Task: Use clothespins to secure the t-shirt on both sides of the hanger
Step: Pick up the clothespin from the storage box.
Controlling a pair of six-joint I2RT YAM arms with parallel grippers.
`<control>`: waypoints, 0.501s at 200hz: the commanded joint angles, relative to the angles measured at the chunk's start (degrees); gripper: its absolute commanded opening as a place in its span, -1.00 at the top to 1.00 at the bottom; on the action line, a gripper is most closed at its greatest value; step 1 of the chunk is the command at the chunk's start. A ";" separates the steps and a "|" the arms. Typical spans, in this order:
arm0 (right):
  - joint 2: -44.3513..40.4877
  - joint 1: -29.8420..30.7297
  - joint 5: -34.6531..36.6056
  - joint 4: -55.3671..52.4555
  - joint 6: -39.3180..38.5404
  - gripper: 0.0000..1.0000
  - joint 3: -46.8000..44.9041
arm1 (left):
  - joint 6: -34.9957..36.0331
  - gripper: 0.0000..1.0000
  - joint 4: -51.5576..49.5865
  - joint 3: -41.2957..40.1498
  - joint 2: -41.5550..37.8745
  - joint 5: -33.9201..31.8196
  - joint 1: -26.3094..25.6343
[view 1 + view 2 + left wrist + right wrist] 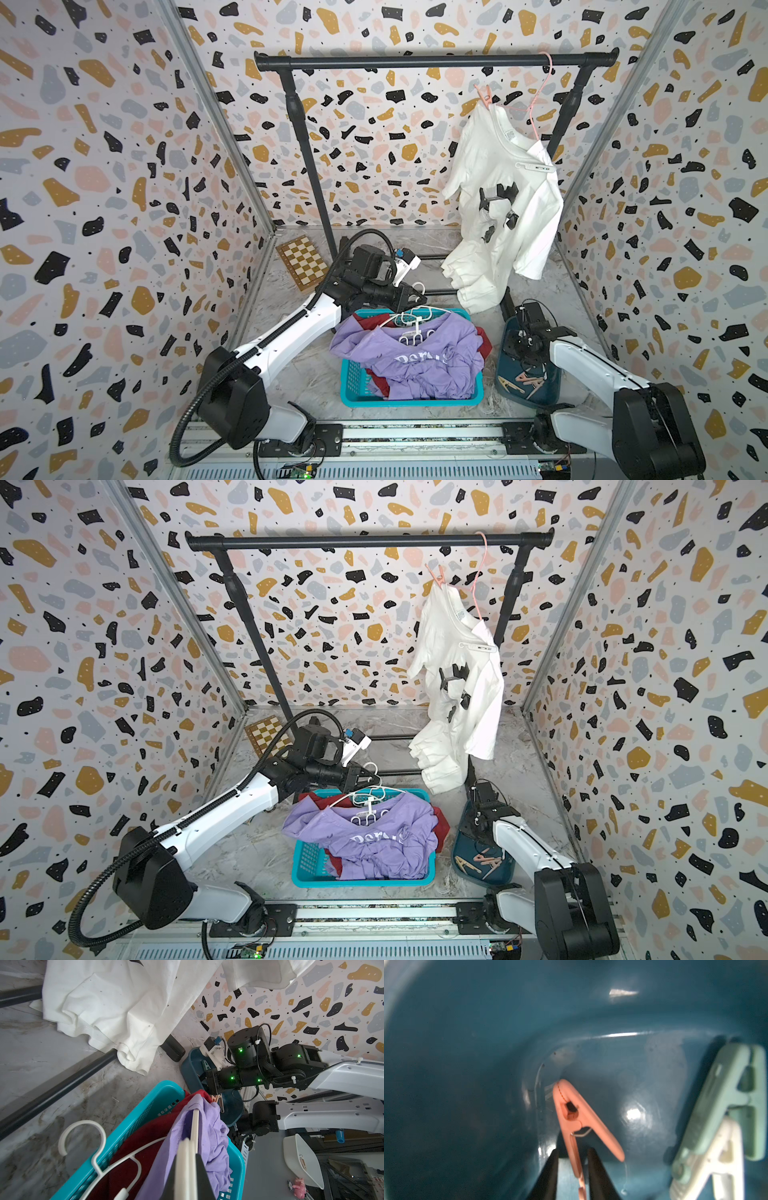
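purple tee (419, 361), white print approx "Pers…", white tee (528, 232) neck tag (509, 135) illegible

A pink clothespin (571, 1113) points nose-first at the floor of the blue tub (467, 1064). One of its legs sits between my right gripper's (573, 1159) parted fingers, with a thin gap on either side. A mint clothespin (724, 1101) and a white clothespin (712, 1163) lie just beside it. A second pink clothespin (484, 94) pins the white t-shirt (498, 199) to the pink hanger (550, 66). My left gripper (187, 1159) clamps the white hanger (83, 1123) inside the purple t-shirt (415, 357).
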 commanded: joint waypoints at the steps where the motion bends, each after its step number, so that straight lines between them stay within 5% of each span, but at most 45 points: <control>1: 1.01 0.29 0.80 -0.40 -0.81 0.66 1.61 | -0.67 0.92 1.21 1.66 1.08 -0.22 -0.25; 49: -1.90 0.29 1.17 -0.68 -0.97 1.00 1.68 | 0.01 0.80 -0.41 1.96 2.41 -2.96 0.10; 100: -12.00 0.29 -0.82 -2.18 -0.22 1.00 1.29 | -0.95 0.50 -1.73 2.67 4.89 -4.02 0.70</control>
